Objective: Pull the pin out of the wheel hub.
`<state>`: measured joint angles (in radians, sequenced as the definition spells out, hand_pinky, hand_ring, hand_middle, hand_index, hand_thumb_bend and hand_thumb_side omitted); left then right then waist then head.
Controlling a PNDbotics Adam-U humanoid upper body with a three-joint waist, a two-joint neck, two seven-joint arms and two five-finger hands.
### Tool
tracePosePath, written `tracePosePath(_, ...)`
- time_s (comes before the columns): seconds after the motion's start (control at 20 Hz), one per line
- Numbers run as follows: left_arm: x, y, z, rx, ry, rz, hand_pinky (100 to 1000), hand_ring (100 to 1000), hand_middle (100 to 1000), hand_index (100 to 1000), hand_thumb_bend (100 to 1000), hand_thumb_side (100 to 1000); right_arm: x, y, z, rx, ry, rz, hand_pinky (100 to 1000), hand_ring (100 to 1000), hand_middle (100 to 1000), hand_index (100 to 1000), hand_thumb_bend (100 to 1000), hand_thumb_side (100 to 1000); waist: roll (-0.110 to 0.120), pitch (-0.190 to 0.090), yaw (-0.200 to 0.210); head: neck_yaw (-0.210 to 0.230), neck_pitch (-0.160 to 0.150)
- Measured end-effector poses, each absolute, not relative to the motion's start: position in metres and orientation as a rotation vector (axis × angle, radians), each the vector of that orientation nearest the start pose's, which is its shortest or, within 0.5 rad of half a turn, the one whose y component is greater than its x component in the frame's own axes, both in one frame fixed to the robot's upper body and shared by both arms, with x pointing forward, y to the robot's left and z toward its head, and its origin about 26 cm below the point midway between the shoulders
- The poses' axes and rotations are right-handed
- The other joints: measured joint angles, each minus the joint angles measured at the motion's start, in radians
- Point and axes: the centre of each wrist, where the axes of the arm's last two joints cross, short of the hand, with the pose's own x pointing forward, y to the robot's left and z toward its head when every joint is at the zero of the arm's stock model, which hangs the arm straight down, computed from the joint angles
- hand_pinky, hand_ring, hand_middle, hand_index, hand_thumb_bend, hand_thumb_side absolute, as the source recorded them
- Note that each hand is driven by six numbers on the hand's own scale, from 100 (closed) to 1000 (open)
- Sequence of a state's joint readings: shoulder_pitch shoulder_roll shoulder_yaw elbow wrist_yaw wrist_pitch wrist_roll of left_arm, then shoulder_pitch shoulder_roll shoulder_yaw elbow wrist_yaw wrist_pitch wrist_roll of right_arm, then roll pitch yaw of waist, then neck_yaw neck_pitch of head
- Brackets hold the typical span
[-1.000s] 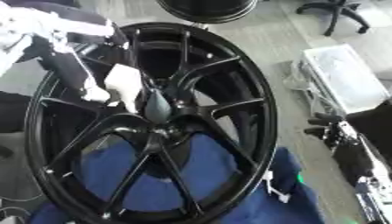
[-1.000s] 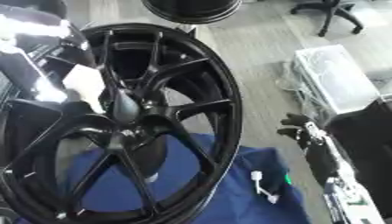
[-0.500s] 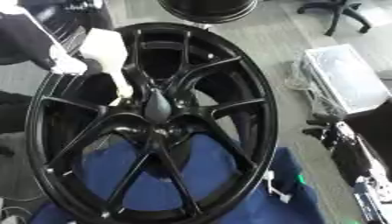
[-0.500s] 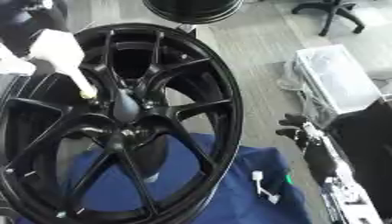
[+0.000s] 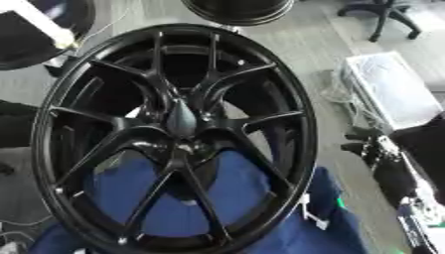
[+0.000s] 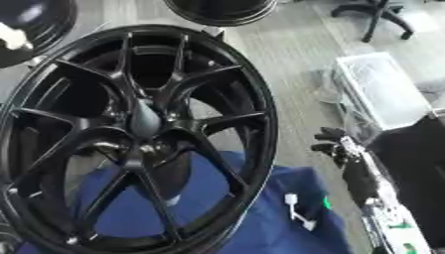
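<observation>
The wheel (image 5: pixel 174 134) is glossy black all over, its hub cap (image 5: pixel 181 119) a duller dark grey. Beneath it lies a plain deep blue cloth (image 5: pixel 260 228). The floor (image 5: pixel 304 39) is pale grey, wood-grained. At right, the hand (image 6: pixel 334 144) is black.

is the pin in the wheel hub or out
Cannot tell. The wheel shows only a dark pointed cap at its hub; no separate pin is visible. The right robot hand hangs aside.

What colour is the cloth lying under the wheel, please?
Blue; the cloth under the black wheel shows best in the right eye view.
</observation>
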<state>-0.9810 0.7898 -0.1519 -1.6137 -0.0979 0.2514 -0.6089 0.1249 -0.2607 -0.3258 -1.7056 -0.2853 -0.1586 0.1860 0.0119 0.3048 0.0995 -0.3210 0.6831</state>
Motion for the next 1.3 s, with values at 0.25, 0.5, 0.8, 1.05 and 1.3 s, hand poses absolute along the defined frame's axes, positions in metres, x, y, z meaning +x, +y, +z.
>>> tracePosePath(0.25, 0.334, 0.331, 0.372, 0.705, -1.821, -1.081, 792, 594, 535, 306, 100, 100, 0.226, -0.395, 0.034, -0.17, -1.829, -0.063, 916, 695, 713, 802, 100, 796, -0.014, 0.0, 0.017, -0.008, 0.0)
tracePosePath(0.5, 0.311, 0.371, 0.335, 0.827, -1.766, -0.885, 794, 587, 532, 309, 100, 100, 0.225, -0.395, 0.034, -0.173, -1.84, -0.084, 917, 695, 713, 803, 100, 792, -0.03, 0.003, 0.038, -0.01, -0.001)
tracePosePath(0.8, 0.293, 0.4, 0.286, 0.854, -1.697, -0.662, 820, 610, 581, 436, 100, 100, 0.224, -0.397, 0.035, -0.19, -1.854, -0.11, 917, 695, 713, 803, 100, 791, -0.037, 0.011, 0.06, -0.009, -0.007)
tracePosePath(1.05, 0.287, 0.417, 0.237, 0.841, -1.575, -0.542, 879, 724, 719, 767, 100, 100, 0.225, -0.396, 0.036, -0.188, -1.858, -0.117, 917, 695, 713, 803, 100, 793, -0.045, 0.018, 0.069, -0.006, -0.01)
tracePosePath(1.3, 0.286, 0.429, 0.207, 0.812, -1.47, -0.534, 920, 777, 785, 949, 500, 426, 0.226, -0.395, 0.036, -0.184, -1.861, -0.121, 917, 695, 713, 804, 100, 795, -0.046, 0.02, 0.071, -0.005, -0.013)
